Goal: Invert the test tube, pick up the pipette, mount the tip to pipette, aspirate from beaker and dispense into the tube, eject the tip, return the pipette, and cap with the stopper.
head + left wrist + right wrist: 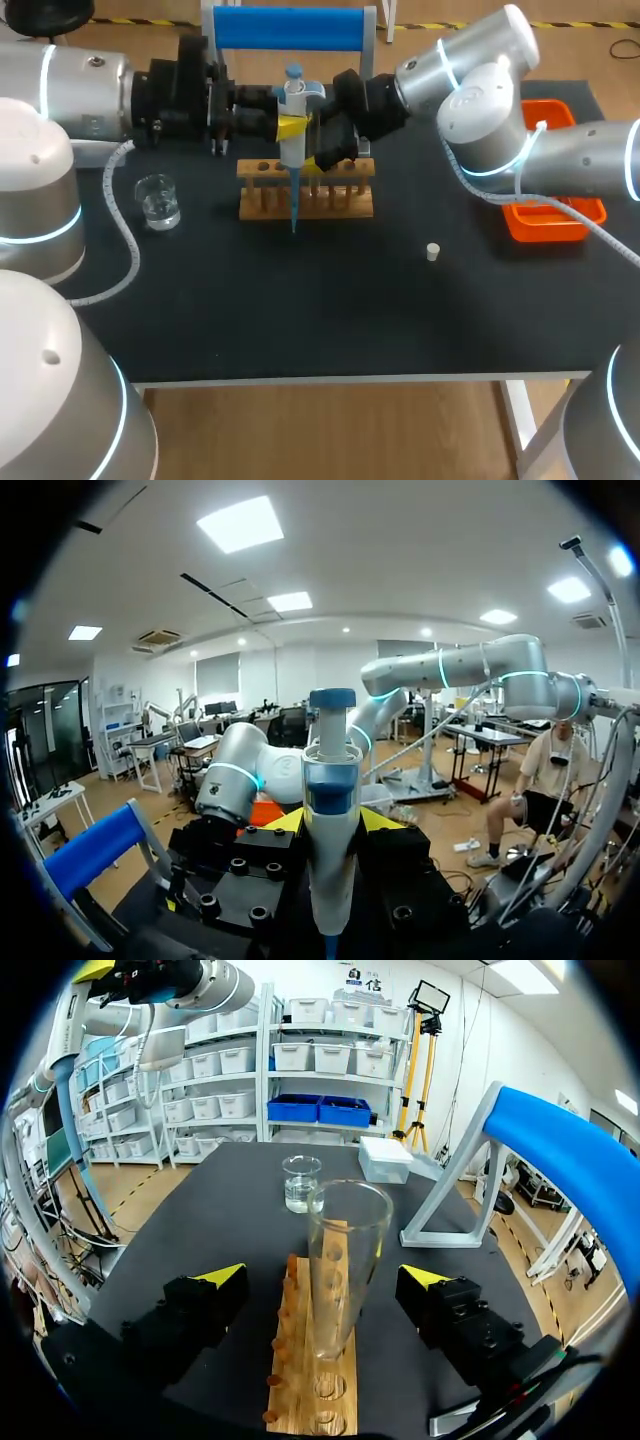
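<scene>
Our left gripper (290, 128) clamps the tipped blue-and-white plastic pipette (293, 100); our right gripper (325, 1275), fingers apart, flanks the clear glass test tube (345, 1230); capping remains.

Both arms meet at the rack (305, 190), the left gripping, the right spread open.

The left arm (80, 85) comes in level from its side, wrist horizontal. The left gripper (290, 127) sits above the rack's middle, its fingers (285, 822) closed from two sides on the upright pipette (293, 105). The right arm (480, 100) bends at the elbow and reaches across to the rack's end on its own side. The right gripper (335, 150) points along the rack, and its fingers (215, 1295) stand wide apart on either side of the rack, clear of the tube (345, 1260) between them.
</scene>
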Robot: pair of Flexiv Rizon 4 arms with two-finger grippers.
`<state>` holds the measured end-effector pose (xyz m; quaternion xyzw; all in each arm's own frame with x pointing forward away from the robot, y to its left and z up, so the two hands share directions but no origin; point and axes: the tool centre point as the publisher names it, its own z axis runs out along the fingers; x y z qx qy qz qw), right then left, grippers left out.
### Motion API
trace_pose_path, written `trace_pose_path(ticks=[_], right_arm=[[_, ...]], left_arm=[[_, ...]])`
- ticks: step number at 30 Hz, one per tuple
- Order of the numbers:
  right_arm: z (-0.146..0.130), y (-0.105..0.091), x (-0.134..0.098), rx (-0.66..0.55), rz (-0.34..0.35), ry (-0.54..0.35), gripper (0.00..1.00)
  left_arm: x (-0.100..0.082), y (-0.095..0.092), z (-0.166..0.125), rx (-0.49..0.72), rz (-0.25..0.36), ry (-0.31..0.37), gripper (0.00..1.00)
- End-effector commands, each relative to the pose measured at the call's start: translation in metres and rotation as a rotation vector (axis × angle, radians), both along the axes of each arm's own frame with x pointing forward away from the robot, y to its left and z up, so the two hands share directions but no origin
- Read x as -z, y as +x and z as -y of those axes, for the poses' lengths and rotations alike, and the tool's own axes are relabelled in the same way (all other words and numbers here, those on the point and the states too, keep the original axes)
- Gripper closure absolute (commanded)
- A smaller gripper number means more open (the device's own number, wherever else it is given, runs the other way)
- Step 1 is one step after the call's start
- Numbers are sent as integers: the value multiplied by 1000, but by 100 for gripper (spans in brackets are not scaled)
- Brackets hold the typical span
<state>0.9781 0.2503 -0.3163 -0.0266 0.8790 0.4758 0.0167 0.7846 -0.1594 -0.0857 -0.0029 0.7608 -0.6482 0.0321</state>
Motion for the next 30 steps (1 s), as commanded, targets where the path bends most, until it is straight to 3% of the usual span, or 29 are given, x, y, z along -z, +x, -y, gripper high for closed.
trace_pose_path(ticks=[1, 16, 23, 30], right_arm=[[0, 0, -1, -1, -1, -2, 0], [0, 0, -1, -1, -1, -2, 0], [33, -27, -19, 31, 32, 39, 0], [66, -71, -43, 54, 57, 106, 0]], left_arm=[[0, 1, 2, -2, 1, 0, 100], [0, 1, 2, -2, 1, 0, 100], [0, 1, 2, -2, 1, 0, 100], [0, 1, 2, -2, 1, 0, 100]])
